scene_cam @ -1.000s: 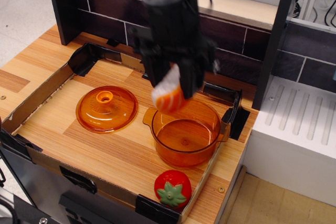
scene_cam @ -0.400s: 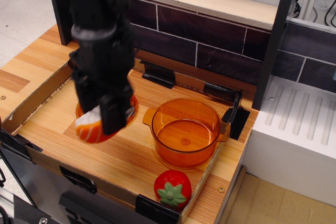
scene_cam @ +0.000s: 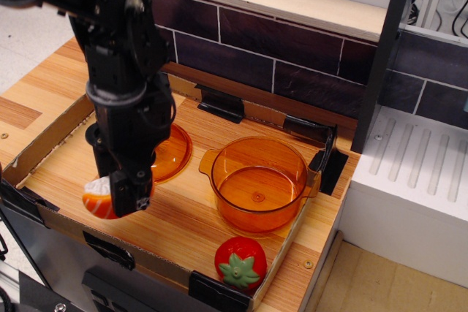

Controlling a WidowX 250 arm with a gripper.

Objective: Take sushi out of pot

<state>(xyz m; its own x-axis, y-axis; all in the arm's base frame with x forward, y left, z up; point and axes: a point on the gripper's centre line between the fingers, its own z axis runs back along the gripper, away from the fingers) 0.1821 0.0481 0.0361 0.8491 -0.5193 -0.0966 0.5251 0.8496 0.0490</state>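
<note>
I count one sushi (scene_cam: 97, 200), one pot (scene_cam: 258, 183), one lid (scene_cam: 170, 153) and one strawberry (scene_cam: 240, 262) — four things in all on the tray (scene_cam: 53, 138). My pincer (scene_cam: 110, 199) is clamped on the sushi, its white top and orange striped side showing at my lower left. It hangs near the tray's front left corner, well apart from the pot; whether it touches the wood I cannot tell. The pot stands upright at the right of the tray with nothing in it. My arm covers the left part of the lid, which lies between me and the pot. The strawberry sits at the front edge, just before the pot. A moment ago I held the sushi higher, over the lid — now it is lower and nearer the front.
</note>
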